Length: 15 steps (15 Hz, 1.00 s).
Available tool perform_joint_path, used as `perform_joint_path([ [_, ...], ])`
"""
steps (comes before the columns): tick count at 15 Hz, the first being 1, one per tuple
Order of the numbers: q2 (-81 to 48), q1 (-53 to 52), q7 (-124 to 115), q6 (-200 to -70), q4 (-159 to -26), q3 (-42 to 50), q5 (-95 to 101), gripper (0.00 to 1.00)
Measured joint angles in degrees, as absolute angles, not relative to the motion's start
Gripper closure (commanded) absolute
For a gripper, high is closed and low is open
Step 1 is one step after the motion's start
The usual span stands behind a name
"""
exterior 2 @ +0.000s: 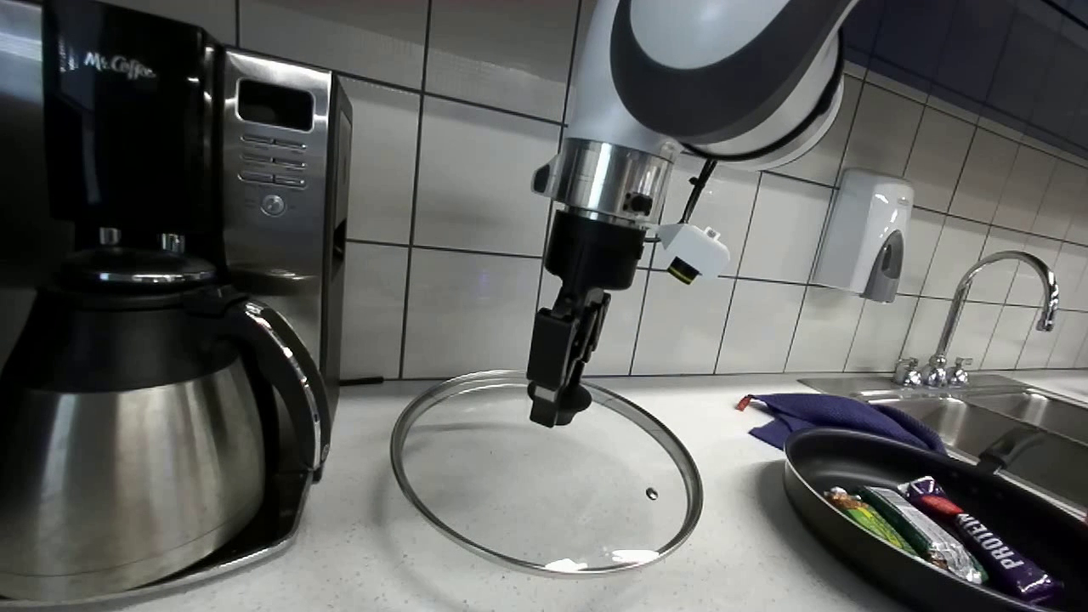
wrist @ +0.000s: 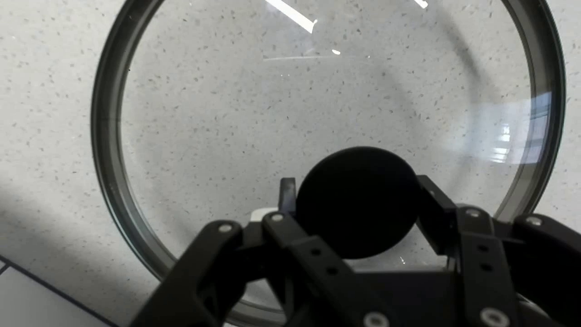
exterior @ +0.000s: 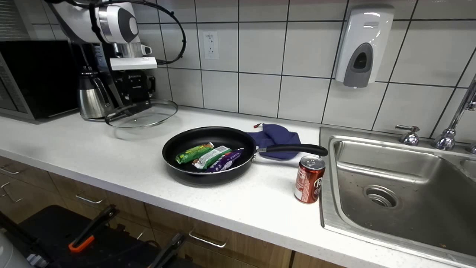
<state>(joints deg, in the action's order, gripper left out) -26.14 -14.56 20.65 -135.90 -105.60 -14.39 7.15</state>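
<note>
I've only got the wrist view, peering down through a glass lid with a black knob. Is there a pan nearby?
Observer: Yes, a black pan sits between the glass lid and the sink.
Operator: Anything in it?
Observer: Three wrapped bars lie inside.
Operator: Is my lid resting on the counter?
Observer: It looks raised above it: in both exterior views, the lid overlaps the foot of the tiled wall.

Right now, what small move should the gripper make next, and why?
Probably move the glass lid slightly toward the frying pan: the gripper holds the lid's black knob, the lid hangs above the countertop, and the pan stands uncovered.
</note>
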Motion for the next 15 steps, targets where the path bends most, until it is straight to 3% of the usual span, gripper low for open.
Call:
perform_joint_path([
  [15, -13.97, -11.81, 14.69, -138.12, -121.25, -11.29, 6.77, 0.61],
])
